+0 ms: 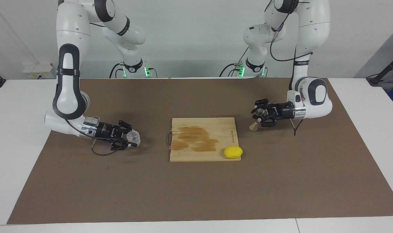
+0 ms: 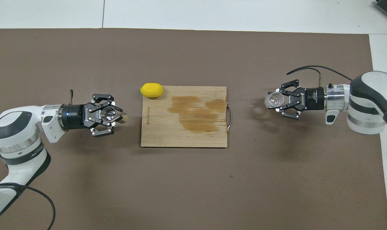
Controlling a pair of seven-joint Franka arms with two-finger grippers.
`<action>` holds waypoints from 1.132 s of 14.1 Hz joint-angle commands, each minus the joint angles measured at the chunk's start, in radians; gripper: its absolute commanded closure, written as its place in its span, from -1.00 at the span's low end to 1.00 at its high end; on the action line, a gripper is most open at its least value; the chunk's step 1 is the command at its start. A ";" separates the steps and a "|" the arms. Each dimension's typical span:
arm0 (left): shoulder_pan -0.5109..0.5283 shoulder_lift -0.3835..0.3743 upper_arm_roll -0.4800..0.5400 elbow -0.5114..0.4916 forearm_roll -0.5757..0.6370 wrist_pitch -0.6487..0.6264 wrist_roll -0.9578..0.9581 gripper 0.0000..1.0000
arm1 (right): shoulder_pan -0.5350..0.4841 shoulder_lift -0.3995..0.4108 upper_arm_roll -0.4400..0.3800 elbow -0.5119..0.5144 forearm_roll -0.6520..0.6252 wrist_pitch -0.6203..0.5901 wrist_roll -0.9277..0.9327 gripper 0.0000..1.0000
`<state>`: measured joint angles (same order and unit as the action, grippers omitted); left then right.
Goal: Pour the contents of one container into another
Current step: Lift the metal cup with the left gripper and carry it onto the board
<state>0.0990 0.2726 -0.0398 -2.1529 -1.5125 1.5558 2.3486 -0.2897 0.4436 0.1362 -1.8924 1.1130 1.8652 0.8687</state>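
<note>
The left pincer (image 1: 257,119) is clamped on the steel jigger (image 1: 254,126), which is carried in the air over the brown mat (image 1: 196,194) just off the edge of the cutting board (image 1: 202,152) at the left arm's end; the jigger appears tilted, not upright. The right pincer (image 1: 129,139) is clamped on the clear glass cup (image 1: 133,137), held low over the mat at the right arm's end of the bench (image 1: 18,106), well apart from the board. The board lies between the two pincers and bears a dark stain (image 1: 196,139). A yellow lemon (image 1: 233,152) rests at the board's corner farther from the robots, toward the left arm's end. The pour is judged not yet begun, since cup and jigger are well apart. Spillage is to be expected if the cup is tipped before its lip is over the jigger's narrow mouth, or if the jigger is not levelled first. Slippage of the smooth glass in the pincer during tilting is also possible.
</note>
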 commanded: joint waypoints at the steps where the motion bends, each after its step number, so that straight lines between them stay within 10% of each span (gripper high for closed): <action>1: -0.094 -0.044 0.014 -0.058 -0.090 0.078 -0.011 0.93 | -0.006 -0.028 0.011 -0.013 0.030 0.000 0.006 1.00; 16: -0.528 -0.021 0.014 0.011 -0.546 0.515 0.074 0.83 | -0.009 -0.046 0.009 -0.014 0.030 -0.001 0.009 1.00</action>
<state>-0.3919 0.2486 -0.0403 -2.1700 -2.0191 2.0178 2.3917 -0.2909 0.4179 0.1376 -1.8923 1.1144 1.8652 0.8687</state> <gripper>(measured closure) 0.767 0.489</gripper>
